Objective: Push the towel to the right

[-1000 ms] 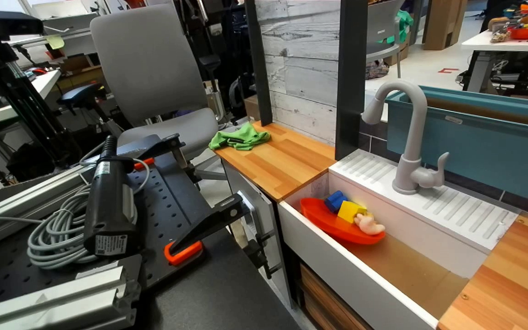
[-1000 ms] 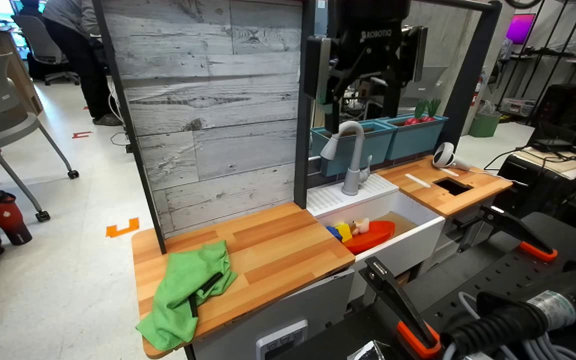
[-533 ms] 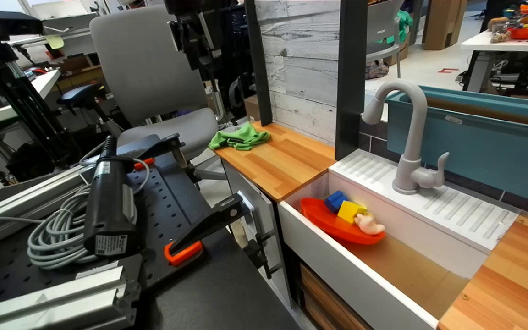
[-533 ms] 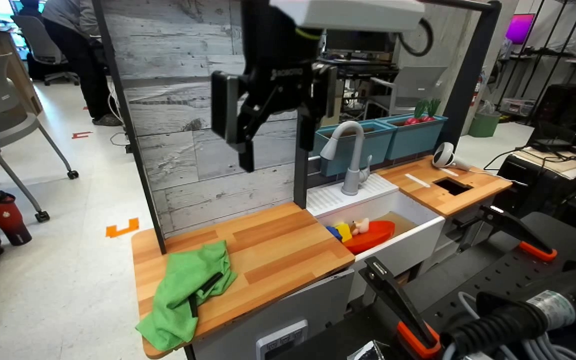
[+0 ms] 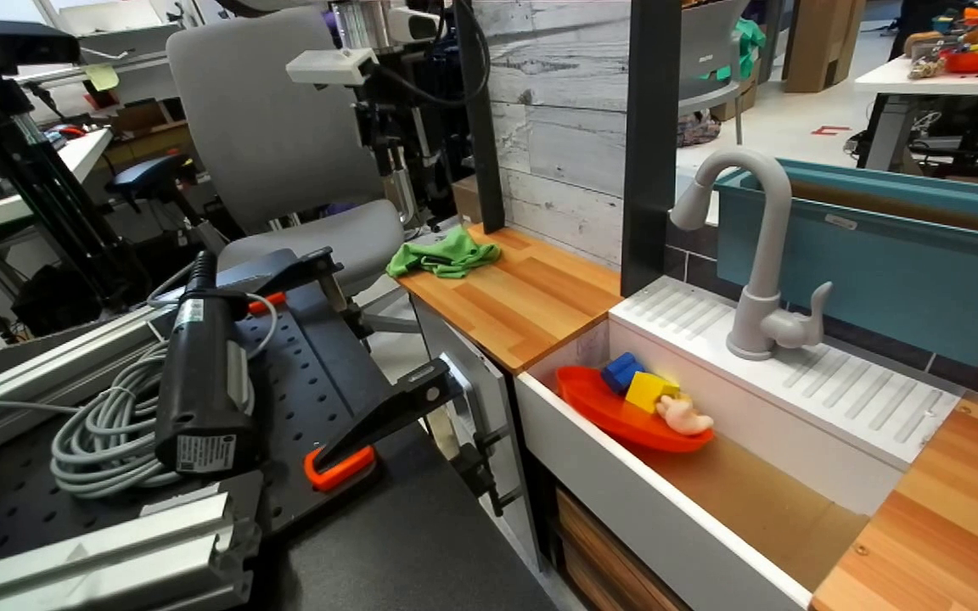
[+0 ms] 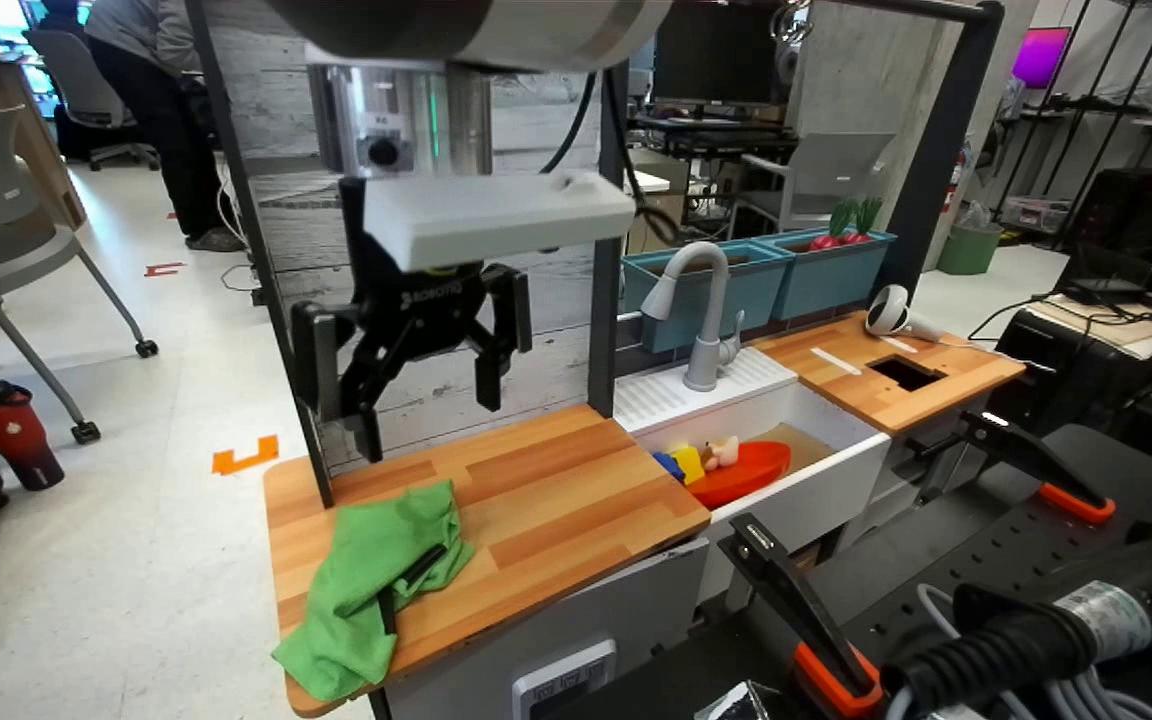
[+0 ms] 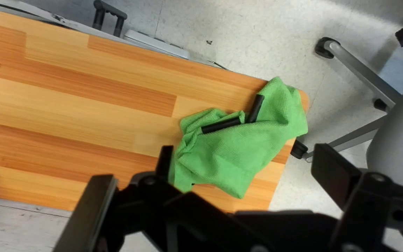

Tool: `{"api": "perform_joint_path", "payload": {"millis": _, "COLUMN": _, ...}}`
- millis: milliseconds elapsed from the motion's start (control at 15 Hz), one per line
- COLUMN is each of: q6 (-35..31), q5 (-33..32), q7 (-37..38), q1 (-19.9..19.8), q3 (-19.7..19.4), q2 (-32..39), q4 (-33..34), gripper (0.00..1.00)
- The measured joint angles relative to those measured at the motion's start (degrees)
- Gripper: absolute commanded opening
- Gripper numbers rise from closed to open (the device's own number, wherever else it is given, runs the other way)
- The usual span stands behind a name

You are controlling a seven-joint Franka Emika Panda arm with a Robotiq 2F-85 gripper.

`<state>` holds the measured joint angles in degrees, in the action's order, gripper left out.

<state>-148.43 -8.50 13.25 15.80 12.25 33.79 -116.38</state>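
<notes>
A crumpled green towel lies on the wooden counter's end, with black strips showing among its folds. It shows in both exterior views (image 5: 445,255) (image 6: 361,590) and in the wrist view (image 7: 229,150). One corner reaches the counter's outer edge. My gripper (image 6: 428,415) is open and empty, fingers pointing down, above the counter and apart from the towel. In the wrist view my gripper (image 7: 247,166) has its fingertips wide apart, with the towel seen below between them. One finger (image 7: 164,159) covers a little of the towel's near edge.
The wooden counter (image 6: 576,490) runs from the towel to the white sink (image 6: 816,490). A red boat-shaped dish (image 6: 741,475) with toys sits in the sink. A grey wood-look panel (image 6: 496,350) with dark posts stands behind the counter. A grey chair (image 5: 285,127) stands beyond the counter's end.
The arm has moved from in front of the faucet, across the panel and downward, to above the towel's end of the counter. The gripper stays open. The towel has not moved.
</notes>
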Motion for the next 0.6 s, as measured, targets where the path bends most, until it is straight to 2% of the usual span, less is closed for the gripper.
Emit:
{"api": "perform_joint_path", "payload": {"millis": 333, "q6": 0.78, "q5": 0.07, "q7": -0.47, "q1": 3.43, "q3": -0.88, "q2": 12.28, "q4": 12.43, "gripper": 1.00}}
{"api": "perform_joint_path", "payload": {"millis": 600, "q6": 3.11, "q5": 0.31, "q7": -0.54, "q1": 5.25, "q3": -1.85, "q2": 19.48, "q4": 20.07, "gripper": 1.00}}
